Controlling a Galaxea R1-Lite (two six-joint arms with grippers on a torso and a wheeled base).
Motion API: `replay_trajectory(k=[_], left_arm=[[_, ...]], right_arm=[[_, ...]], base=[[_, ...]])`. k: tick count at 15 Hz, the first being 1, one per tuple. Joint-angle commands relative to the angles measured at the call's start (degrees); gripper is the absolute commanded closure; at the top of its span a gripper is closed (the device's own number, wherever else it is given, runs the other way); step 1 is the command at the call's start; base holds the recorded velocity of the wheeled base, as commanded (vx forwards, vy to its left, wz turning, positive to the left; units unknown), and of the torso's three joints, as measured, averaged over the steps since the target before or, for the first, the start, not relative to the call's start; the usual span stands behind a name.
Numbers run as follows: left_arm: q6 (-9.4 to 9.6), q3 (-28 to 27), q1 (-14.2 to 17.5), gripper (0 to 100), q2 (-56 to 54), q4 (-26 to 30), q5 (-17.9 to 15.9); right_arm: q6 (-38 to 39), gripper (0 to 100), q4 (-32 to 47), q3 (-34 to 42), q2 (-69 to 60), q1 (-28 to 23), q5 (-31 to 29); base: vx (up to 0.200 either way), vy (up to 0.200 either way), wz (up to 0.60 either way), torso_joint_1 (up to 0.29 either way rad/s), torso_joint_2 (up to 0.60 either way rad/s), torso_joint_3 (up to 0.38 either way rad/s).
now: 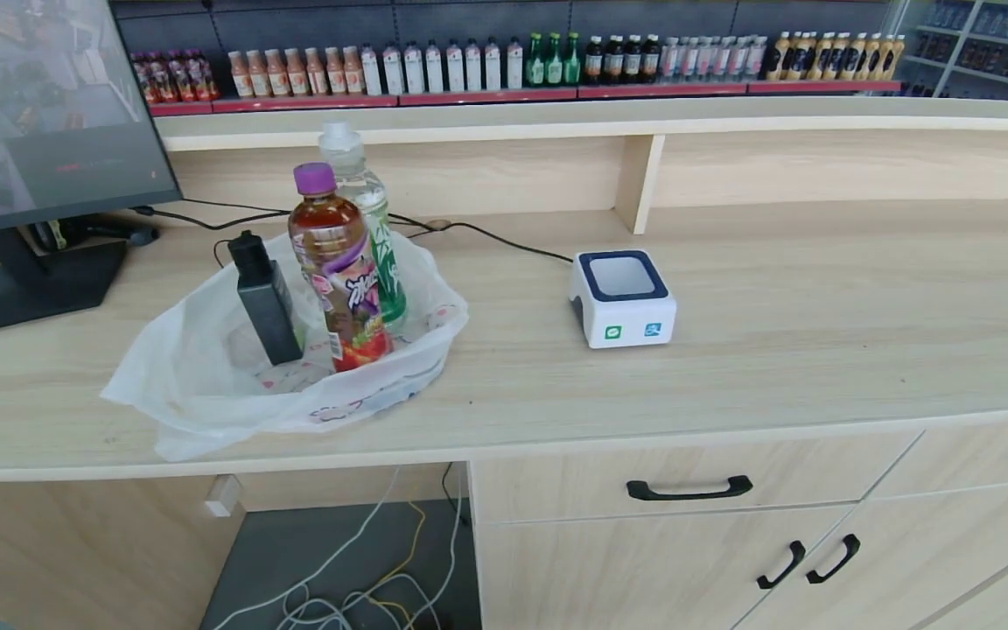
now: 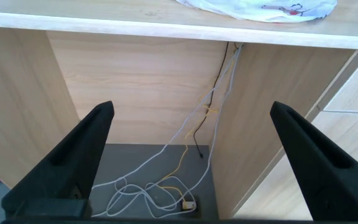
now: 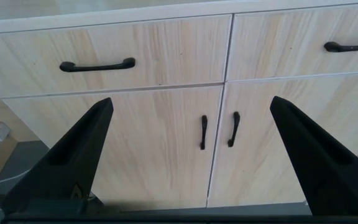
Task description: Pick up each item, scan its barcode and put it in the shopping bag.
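Note:
A white plastic shopping bag [image 1: 206, 367] lies open on the counter's left part. Standing in it are a purple-capped tea bottle [image 1: 335, 267], a clear bottle with a green label [image 1: 370, 223] behind it, and a dark flat bottle [image 1: 264, 297] to their left. The white barcode scanner [image 1: 622, 297] with a dark-rimmed window sits mid-counter. My left gripper [image 2: 191, 155] is open above counter height, facing the gap under the bag [image 2: 260, 9]. My right gripper [image 3: 191, 155] is open, above counter height, in front of the counter.
A monitor [image 1: 40, 114] on a black stand occupies the counter's far left. Black cables run behind the bag to the scanner. Drawers with black handles [image 3: 97, 65] are below the counter. Loose cables [image 2: 160, 186] lie on the floor in the gap. Bottle shelves line the back.

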Motion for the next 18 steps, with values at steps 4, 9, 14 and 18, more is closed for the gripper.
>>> replay_trajectory(k=[4, 9, 14, 18], left_arm=[[-0.04, 0.0, 0.0, 0, 0.0, 0.0, 0.0], [-0.04, 0.0, 0.0, 0, 0.0, 0.0, 0.0], [-0.04, 0.0, 0.0, 0, 0.0, 0.0, 0.0], [0.05, 0.0, 0.0, 0, 0.0, 0.0, 0.0]], right_arm=[[-0.1, 0, 0.0, 0.0, 0.1, 0.0, 0.0], [-0.1, 0, 0.0, 0.0, 0.1, 0.0, 0.0], [-0.2, 0, 0.0, 0.0, 0.1, 0.0, 0.0], [-0.1, 0, 0.0, 0.0, 0.1, 0.0, 0.0]], base=[[0.000, -0.200, 0.00, 0.000, 0.00, 0.001], [0.000, -0.200, 0.00, 0.001, 0.00, 0.005], [0.000, 0.000, 0.00, 0.000, 0.00, 0.000], [0.000, 0.000, 0.00, 0.000, 0.00, 0.000]])
